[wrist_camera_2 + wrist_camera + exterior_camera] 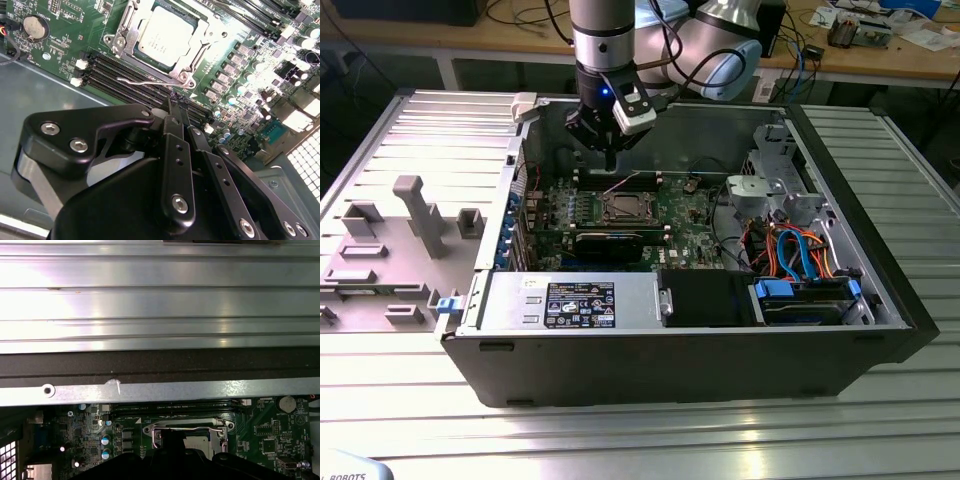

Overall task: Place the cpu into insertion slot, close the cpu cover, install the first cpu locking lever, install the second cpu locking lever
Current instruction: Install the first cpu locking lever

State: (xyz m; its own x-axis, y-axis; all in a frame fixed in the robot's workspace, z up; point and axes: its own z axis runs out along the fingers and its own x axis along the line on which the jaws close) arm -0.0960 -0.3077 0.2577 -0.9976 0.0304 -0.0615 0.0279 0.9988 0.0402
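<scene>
open computer case [720, 380] | grey fixture tray [390, 250] | blue cables [800, 250] | coin cell [35, 27]

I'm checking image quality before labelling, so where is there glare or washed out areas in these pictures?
In the first wrist view, bright glare bands streak the ribbed metal table. In the second wrist view, the cpu top looks washed out and the board's far corner blooms white. In the exterior view, light reflects off the table slats in front of the case.

Bright overhead light throws strong glare off the ribbed metal table [160, 295], while the case interior [720, 200] lies shadowed.
</scene>
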